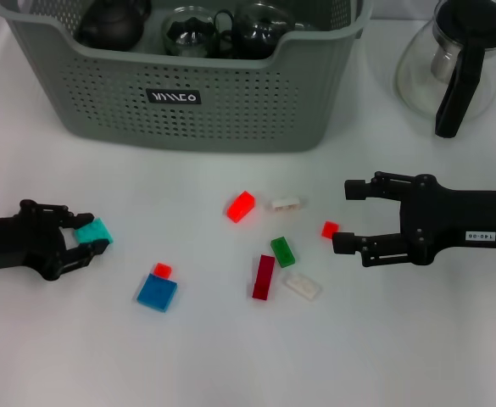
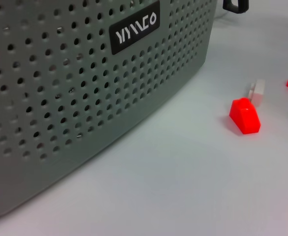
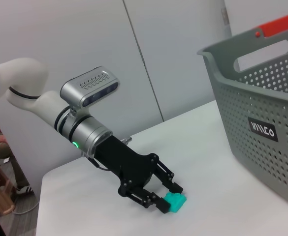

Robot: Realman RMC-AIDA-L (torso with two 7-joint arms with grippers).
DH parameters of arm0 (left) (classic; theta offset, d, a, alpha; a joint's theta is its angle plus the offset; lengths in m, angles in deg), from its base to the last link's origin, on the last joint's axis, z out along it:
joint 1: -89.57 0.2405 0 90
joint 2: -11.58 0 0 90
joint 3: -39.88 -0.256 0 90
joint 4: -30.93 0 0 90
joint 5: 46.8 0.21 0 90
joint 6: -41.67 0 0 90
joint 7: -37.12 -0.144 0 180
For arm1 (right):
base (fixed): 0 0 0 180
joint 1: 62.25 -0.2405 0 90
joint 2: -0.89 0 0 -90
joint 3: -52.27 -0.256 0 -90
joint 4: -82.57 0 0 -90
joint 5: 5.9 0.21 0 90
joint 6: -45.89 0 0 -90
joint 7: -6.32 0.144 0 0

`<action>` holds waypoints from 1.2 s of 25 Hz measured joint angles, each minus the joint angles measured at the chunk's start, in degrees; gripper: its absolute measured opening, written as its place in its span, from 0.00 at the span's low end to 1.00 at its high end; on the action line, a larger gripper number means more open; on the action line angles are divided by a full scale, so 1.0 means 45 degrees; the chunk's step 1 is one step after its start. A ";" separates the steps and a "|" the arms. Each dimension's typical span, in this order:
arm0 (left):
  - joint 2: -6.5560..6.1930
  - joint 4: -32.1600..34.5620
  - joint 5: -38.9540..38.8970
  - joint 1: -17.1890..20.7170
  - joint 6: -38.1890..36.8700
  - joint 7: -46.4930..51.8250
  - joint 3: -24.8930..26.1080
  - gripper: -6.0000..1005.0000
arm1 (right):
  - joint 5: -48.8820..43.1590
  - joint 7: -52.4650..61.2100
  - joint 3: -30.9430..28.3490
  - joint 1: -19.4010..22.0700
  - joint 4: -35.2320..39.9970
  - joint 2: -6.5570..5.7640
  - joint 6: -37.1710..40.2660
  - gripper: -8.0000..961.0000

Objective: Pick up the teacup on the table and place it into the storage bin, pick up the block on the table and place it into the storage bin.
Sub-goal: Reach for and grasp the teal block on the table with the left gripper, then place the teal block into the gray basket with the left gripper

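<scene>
The grey-green perforated storage bin [image 1: 231,110] stands at the back, and its wall also fills the left wrist view [image 2: 60,98]. Glass teacups [image 1: 190,30] and a dark teapot [image 1: 112,25] lie inside it; no teacup shows on the table. My left gripper [image 1: 91,233] is low at the table's left, closing on a teal block [image 1: 95,230]; the right wrist view shows this gripper [image 3: 171,196] and the block [image 3: 175,203] too. My right gripper [image 1: 348,216] is open on the right, with a small red block [image 1: 330,229] just off its fingertips.
Loose blocks lie mid-table: a red sloped one [image 1: 241,206], a white one [image 1: 285,203], green [image 1: 283,251], dark red [image 1: 264,276], another white [image 1: 303,286], and blue [image 1: 157,292] with a small red one [image 1: 162,270]. A glass teapot [image 1: 451,64] stands back right.
</scene>
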 joint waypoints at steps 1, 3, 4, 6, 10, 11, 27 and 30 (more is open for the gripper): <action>0.0002 0.0010 0.0002 -0.0001 -0.0001 0.0003 -0.0001 0.45 | 0.0000 0.0000 0.0000 -0.0005 0.0000 0.0000 0.0000 0.99; 0.0003 0.0015 0.0007 -0.0001 0.0000 0.0025 0.0000 0.43 | 0.0000 0.0005 0.0001 -0.0014 0.0001 0.0000 0.0001 0.99; 0.0003 0.0021 0.0008 -0.0002 0.0000 0.0041 0.0012 0.42 | 0.0001 0.0013 0.0001 -0.0017 0.0000 0.0000 0.0003 0.99; 0.0003 0.0041 0.0011 -0.0001 -0.0039 0.0092 0.0049 0.41 | 0.0000 0.0030 0.0001 -0.0026 0.0000 0.0000 0.0005 0.99; -0.0036 0.0312 -0.0034 -0.0004 -0.0303 0.0582 0.0108 0.40 | 0.0000 0.0042 0.0001 -0.0028 0.0000 0.0000 0.0009 0.99; -0.0070 0.0364 -0.0065 -0.0009 -0.0406 0.0700 0.0141 0.40 | 0.0000 0.0043 0.0001 -0.0028 0.0000 0.0000 0.0010 0.99; -0.1306 -0.0028 -0.1216 -0.1940 -0.5302 0.6001 0.1987 0.41 | 0.0002 0.0000 0.0000 0.0023 0.0001 -0.0001 0.0003 0.99; -0.1689 -0.0792 -0.2566 -0.2566 -0.6033 0.7584 0.1990 0.41 | -0.0001 -0.0001 0.0001 0.0001 0.0001 0.0000 0.0000 0.99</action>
